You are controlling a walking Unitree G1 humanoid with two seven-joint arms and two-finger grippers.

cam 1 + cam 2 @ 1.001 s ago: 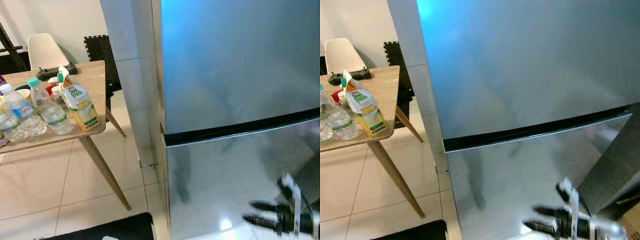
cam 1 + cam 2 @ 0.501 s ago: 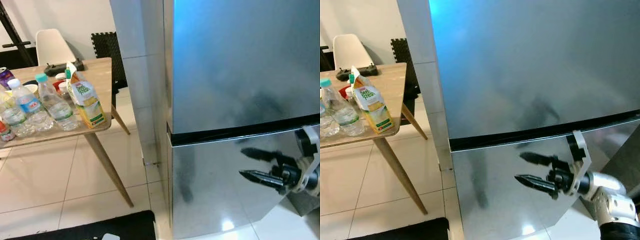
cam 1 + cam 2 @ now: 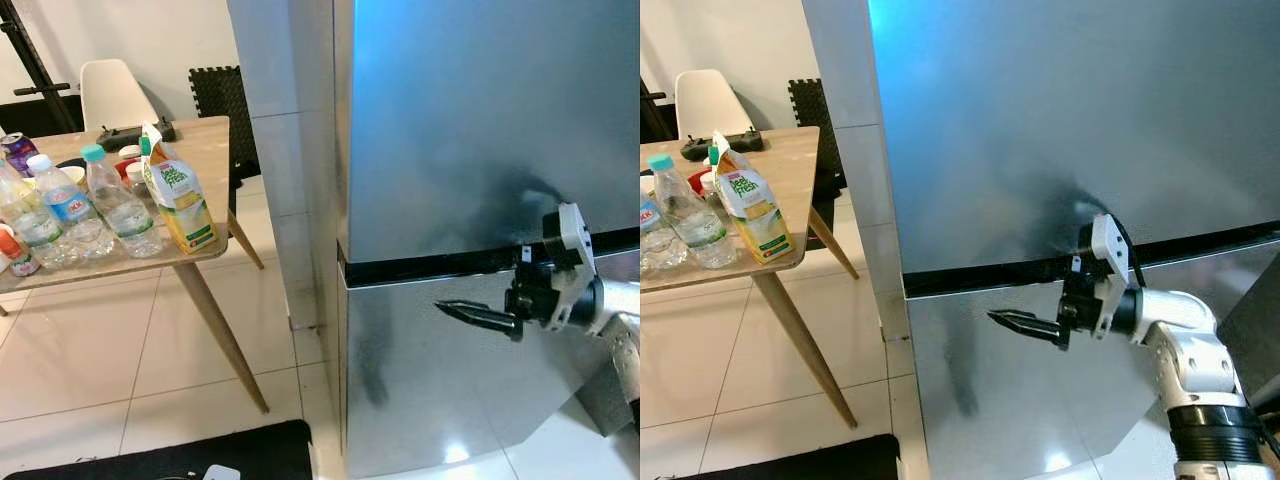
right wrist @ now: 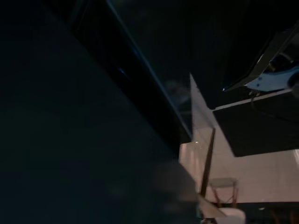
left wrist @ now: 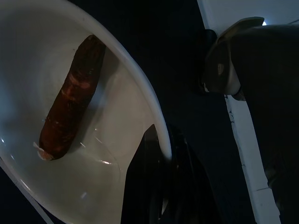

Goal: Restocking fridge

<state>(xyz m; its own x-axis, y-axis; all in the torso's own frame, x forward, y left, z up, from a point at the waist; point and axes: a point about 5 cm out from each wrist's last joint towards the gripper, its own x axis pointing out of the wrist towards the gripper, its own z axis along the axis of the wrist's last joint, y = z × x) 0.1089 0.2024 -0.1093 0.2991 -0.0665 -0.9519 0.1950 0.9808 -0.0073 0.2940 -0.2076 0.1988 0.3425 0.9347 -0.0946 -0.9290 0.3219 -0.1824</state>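
- Trouble is waiting at the fridge [image 3: 1070, 130]: both doors are closed, and the right tool [image 3: 1025, 325] is pointing along the lower door, just under the dark gap. Its fingers look pressed together, holding nothing.
- It could be slipping off the shiny door, finding no edge to pull.
- The left tool [image 5: 159, 186] is pinching a white bowl [image 5: 42, 60] with a sausage [image 5: 70, 98] inside; tilting could be rolling it out.
- The juice carton [image 3: 180, 195] and water bottles [image 3: 95, 205] are sitting on the worktop [image 3: 205, 145], well apart from the fridge.

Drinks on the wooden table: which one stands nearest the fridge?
The yellow-and-green juice carton, at the table end nearest the silver fridge. The clear water bottles stand farther away, and it alone is a carton.
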